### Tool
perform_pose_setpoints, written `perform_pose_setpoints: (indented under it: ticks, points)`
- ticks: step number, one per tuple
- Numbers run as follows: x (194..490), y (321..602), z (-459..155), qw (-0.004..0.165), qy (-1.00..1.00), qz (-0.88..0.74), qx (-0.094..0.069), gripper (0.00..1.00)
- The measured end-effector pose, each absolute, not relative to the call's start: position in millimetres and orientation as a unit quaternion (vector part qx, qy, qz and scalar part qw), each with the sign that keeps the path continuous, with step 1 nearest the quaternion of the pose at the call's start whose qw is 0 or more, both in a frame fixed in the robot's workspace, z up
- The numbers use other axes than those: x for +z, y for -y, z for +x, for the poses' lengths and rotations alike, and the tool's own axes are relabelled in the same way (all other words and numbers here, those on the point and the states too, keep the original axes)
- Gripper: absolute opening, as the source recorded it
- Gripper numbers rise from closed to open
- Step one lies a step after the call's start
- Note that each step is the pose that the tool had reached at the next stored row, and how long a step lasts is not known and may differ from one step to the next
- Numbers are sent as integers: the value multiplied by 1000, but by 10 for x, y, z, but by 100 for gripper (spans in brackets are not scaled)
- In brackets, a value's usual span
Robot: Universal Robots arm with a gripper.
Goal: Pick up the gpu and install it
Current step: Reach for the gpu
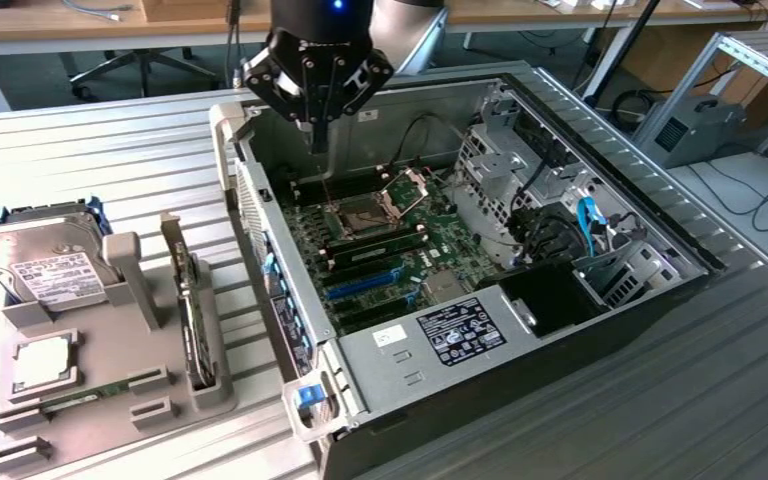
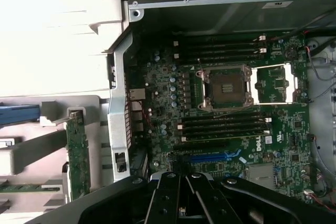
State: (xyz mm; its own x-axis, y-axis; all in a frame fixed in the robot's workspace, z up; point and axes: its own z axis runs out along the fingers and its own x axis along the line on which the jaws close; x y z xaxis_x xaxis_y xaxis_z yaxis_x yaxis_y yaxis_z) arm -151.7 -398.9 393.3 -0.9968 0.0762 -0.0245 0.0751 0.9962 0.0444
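A shut claw (image 1: pixel 315 138), both thin fingers pressed together, nothing held and nothing touched. Hanging in the air over the open computer case (image 1: pixel 371 390), close to the case's twelve o'clock edge in the exterior view, tip pointing down toward the green main board (image 1: pixel 384 240). In the wrist view, the same black claw (image 2: pixel 181 182), closed, above the main board (image 2: pixel 173 103) and near a blue slot (image 2: pixel 210 157).

The gpu (image 1: pixel 193 300): not in the claw. Standing on its long edge in a grey holder (image 1: pixel 84 432) on the worktop (image 1: pixel 91 140), at about eight o'clock from the case in the exterior view and well apart from the claw. Silver bracket at its twelve o'clock end. In the wrist view, the gpu (image 2: pixel 79 156) as a thin green edge, just outside the case wall.

More things in the same holder: a silver hard drive (image 1: pixel 44 265) with a white label, at about ten o'clock from the gpu; a square chip (image 1: pixel 40 360) at eight o'clock; a small green memory stick (image 1: pixel 84 398) a bit lower.

Writing: white letters (image 2: pixel 258 145) on the main board beside the blue slot, most likely "DELL". A black and white sticker (image 1: pixel 458 332) on a metal plate inside the case, at five o'clock from the main board, words too small to read. Print on the hard drive label also too small to read.
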Motion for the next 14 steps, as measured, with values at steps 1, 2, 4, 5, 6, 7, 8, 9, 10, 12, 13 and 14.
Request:
perform_pose_setpoints:
  ticks: [1, 2, 4, 5, 6, 7, 8, 9, 10, 12, 13, 14]
  points:
    - [3933, 3989, -1521, 13, -999, 38, 22, 11]
    - [3933, 3989, -1524, 13, -999, 38, 22, 11]
    - [3933, 3989, -1529, 13, -999, 38, 22, 11]
    - [3933, 3989, -1532, 13, -999, 38, 22, 11]
    - [3933, 3989, -1536, 13, -999, 38, 22, 11]
    - [3933, 3989, -1540, 13, -999, 38, 22, 11]
    - [3933, 3989, -1543, 13, -999, 38, 22, 11]
    - [3933, 3989, -1546, 13, -999, 38, 22, 11]
    - [3933, 3989, -1549, 13, -999, 38, 22, 11]
    - [3933, 3989, -1555, 13, -999, 38, 22, 11]
    - [3933, 3989, -1559, 13, -999, 38, 22, 11]
    - [3933, 3989, -1561, 13, -999, 38, 22, 11]
